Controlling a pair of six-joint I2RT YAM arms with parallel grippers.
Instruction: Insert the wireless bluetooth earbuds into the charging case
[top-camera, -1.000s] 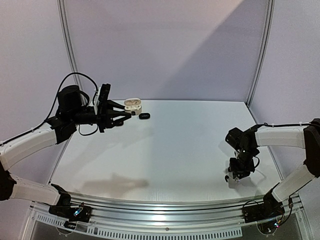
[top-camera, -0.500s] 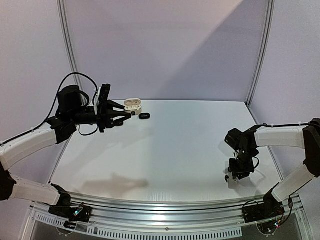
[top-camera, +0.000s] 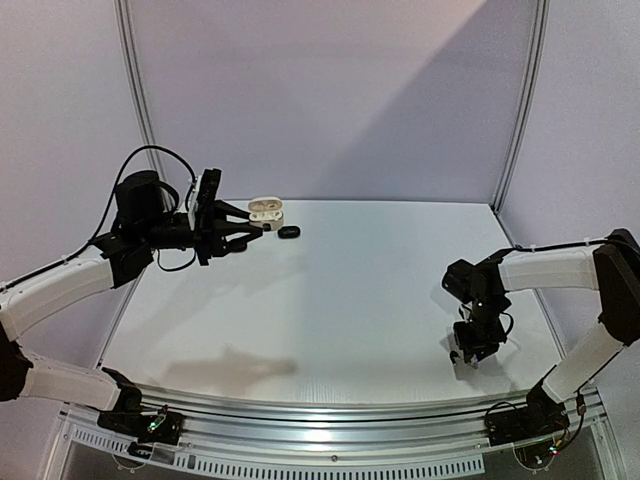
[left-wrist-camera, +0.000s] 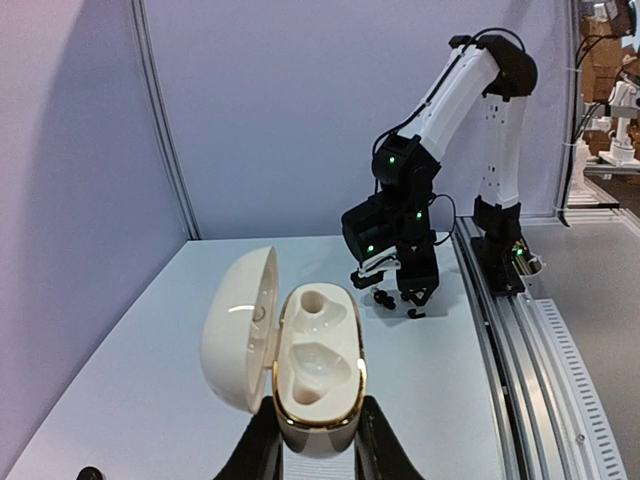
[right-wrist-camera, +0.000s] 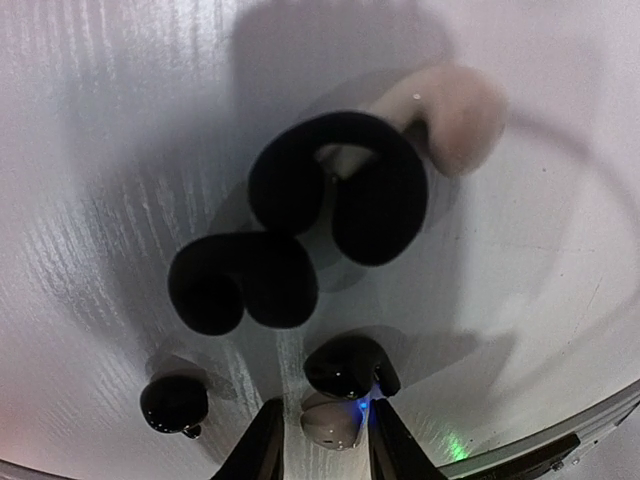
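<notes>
Two white-sleeved arms worked opposite ends of the pale grey table, well apart. Over its far left corner the left gripper was clamped on the base of the glossy white, gold-rimmed charging case, lid open, both moulded wells empty and facing up. At the near right corner the right gripper pointed down into a loose cluster of earbuds. Its jaws stood narrowly apart either side of a whitish rounded earbud; whether they pinched it could not be told. A glossy black earbud lay just beyond the whitish one, seemingly touching it, with two matte black hooked pieces farther out and a small black earbud to one side.

The likely trouble lay there: a smooth, tiny bud could squirt from closing jaws, or the crowding black one could be dragged along. A skewed grip would probably then miss the shaped well, and pressing on a case held only by its base might tip it.
</notes>
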